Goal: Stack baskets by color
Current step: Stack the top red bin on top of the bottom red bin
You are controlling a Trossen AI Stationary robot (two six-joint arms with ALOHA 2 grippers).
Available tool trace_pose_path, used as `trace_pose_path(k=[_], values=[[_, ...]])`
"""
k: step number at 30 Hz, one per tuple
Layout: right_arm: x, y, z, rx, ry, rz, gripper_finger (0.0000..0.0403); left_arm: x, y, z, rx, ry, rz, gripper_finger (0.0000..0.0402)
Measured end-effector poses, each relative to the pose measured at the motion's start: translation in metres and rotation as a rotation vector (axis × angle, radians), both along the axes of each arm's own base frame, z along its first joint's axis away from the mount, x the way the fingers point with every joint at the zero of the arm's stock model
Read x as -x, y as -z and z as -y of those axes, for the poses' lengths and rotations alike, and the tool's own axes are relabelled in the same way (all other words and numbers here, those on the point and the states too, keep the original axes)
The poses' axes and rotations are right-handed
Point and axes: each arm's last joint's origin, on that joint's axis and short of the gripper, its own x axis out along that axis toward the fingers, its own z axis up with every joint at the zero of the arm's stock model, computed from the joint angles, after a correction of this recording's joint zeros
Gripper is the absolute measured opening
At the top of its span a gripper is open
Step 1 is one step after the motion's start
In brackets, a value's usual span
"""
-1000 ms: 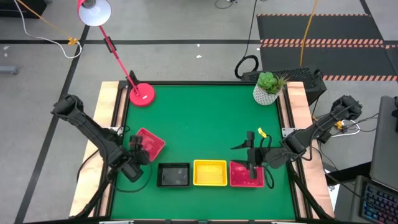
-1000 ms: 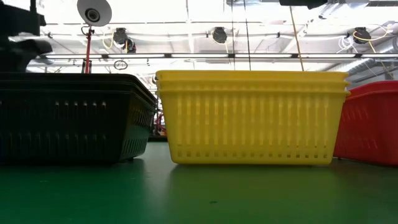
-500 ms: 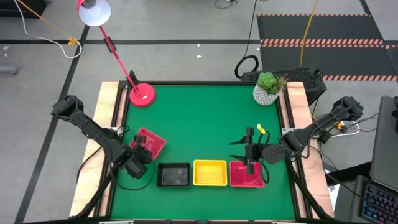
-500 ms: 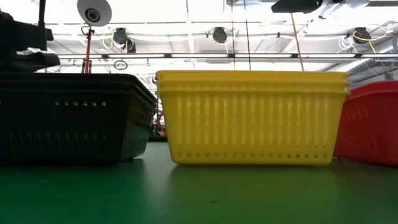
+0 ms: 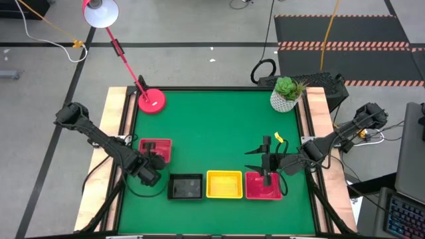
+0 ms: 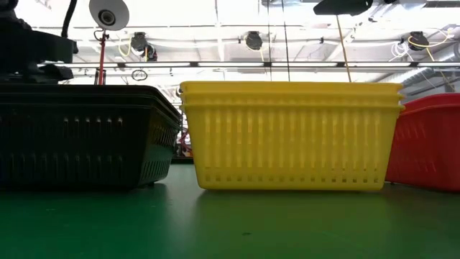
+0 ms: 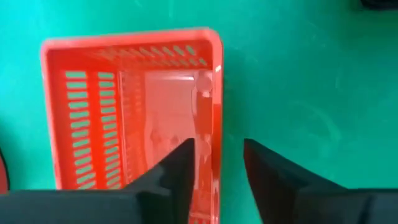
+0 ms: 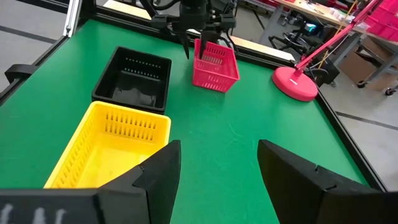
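The loose red basket (image 5: 155, 149) now sits straight on the green table (image 5: 212, 119) — a moment ago it lay crooked. It rests near the black stack (image 5: 185, 186), far from the red stack (image 5: 263, 186). Our left gripper (image 7: 217, 163) straddles its wall, fingers apart, not squeezing yet. Our right gripper (image 5: 264, 161) waits open over the red stack — this basket belongs there.

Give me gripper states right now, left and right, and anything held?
Left gripper: jaws astride one side wall of the lone red-pink basket; whether it grips cannot be told.
Right gripper: open, holding nothing, above the red-pink basket in the row.
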Motion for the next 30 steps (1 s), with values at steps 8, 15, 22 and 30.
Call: trace_pose_path(k=[8, 15, 22, 30], values=[[0.0, 0.0, 0.0, 0.0, 0.0, 0.0, 0.0205, 0.012, -0.009, 0.001, -0.03, -0.033, -0.088, 0.0174], [0.0, 0.0, 0.0, -0.006, 0.003, 0.001, 0.0205, 0.022, 0.0, -0.002, -0.038, -0.061, -0.162, 0.0151], [0.0, 0.0, 0.0, -0.013, 0.005, 0.002, 0.0205, 0.024, 0.003, -0.003, -0.038, -0.072, -0.173, 0.012], [-0.001, -0.002, -0.001, -0.013, 0.0, 0.023, 0.0205, 0.024, 0.003, -0.003, -0.039, -0.055, -0.175, 0.0024]])
